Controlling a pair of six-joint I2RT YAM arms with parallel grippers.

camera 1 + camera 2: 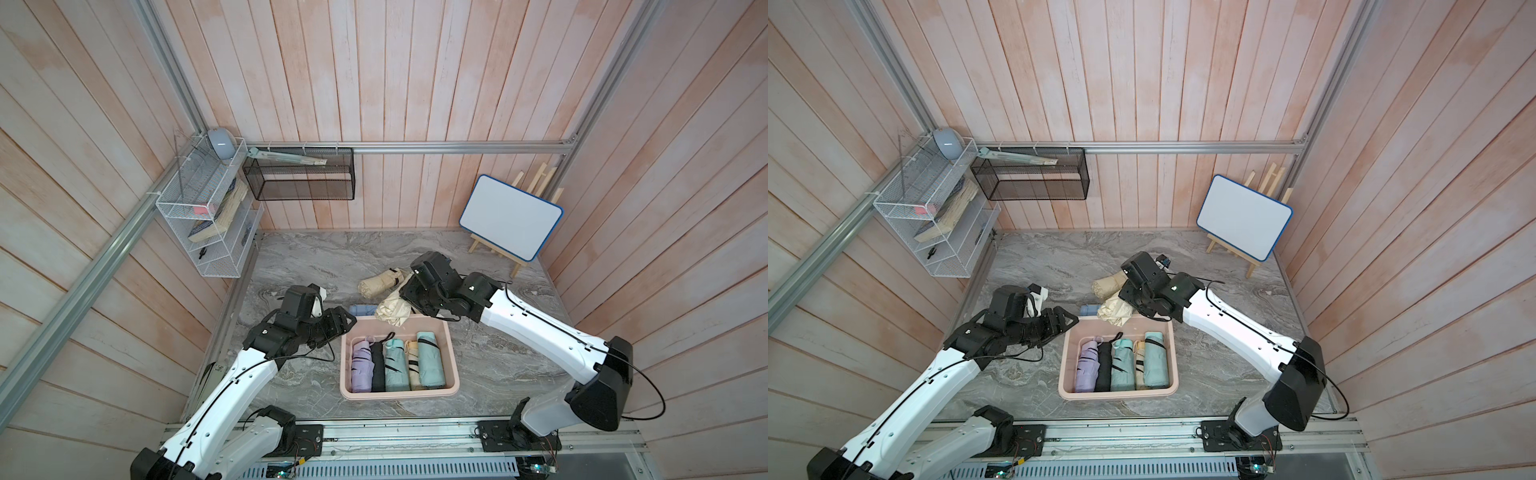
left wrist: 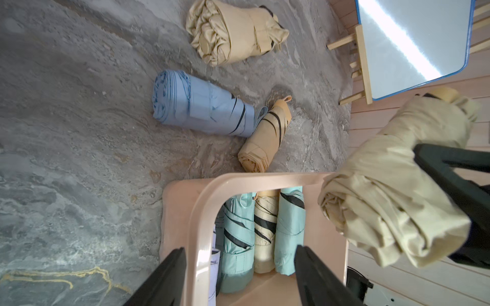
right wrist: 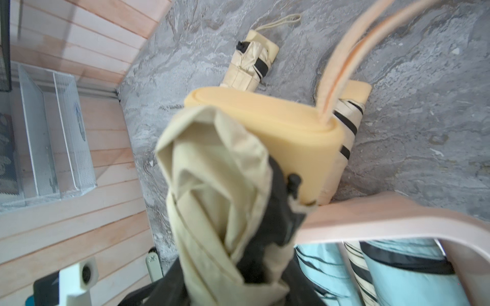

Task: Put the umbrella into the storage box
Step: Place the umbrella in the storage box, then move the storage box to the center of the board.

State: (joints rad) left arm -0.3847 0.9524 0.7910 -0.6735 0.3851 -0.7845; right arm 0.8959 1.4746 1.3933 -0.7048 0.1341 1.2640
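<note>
Right wrist view: right jaws hold the umbrella (image 3: 212, 198) at the box (image 3: 397, 220) rim for dropping; left jaws are over the rim, wide.

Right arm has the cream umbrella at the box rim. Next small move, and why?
Probably shift the right gripper a little nearer the robot, over the storage box: the cream umbrella hangs across its far rim, not yet inside.

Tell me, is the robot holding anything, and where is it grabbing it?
The right gripper holds the cream umbrella around its folded fabric, below the handle. The left gripper is open over the storage box rim, holding nothing.
</note>
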